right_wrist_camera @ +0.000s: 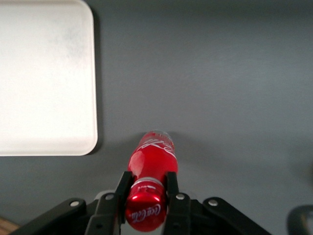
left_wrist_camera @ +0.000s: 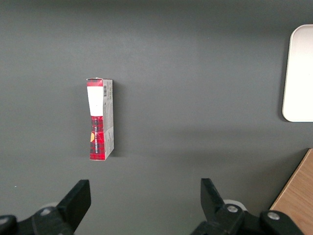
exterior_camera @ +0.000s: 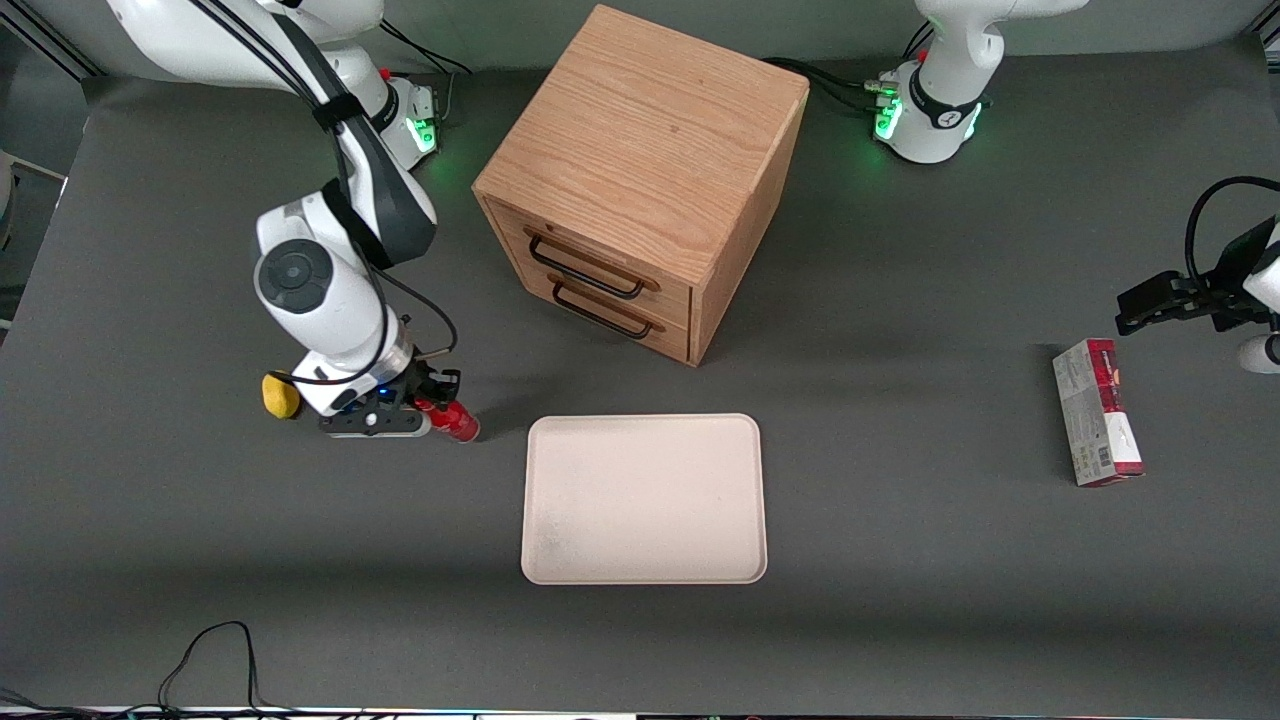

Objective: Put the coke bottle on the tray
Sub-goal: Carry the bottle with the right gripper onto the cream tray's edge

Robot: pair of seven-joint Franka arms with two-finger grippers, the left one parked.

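Observation:
The coke bottle [exterior_camera: 455, 420] is a small glossy red bottle, held by its neck and cap in my right gripper [exterior_camera: 425, 405]. It hangs tilted just above the dark table, beside the tray toward the working arm's end. In the right wrist view the gripper [right_wrist_camera: 147, 183] has its two black fingers pressed on either side of the bottle [right_wrist_camera: 151, 156] just below the red cap. The tray [exterior_camera: 645, 498] is a flat cream rectangle with a low rim, nothing on it; it also shows in the right wrist view [right_wrist_camera: 44, 78] and the left wrist view [left_wrist_camera: 299, 73].
A wooden two-drawer cabinet [exterior_camera: 640, 180] stands farther from the front camera than the tray. A yellow object [exterior_camera: 281, 396] lies beside the gripper's wrist. A red-and-grey carton [exterior_camera: 1097, 412] lies toward the parked arm's end, also in the left wrist view [left_wrist_camera: 100, 119].

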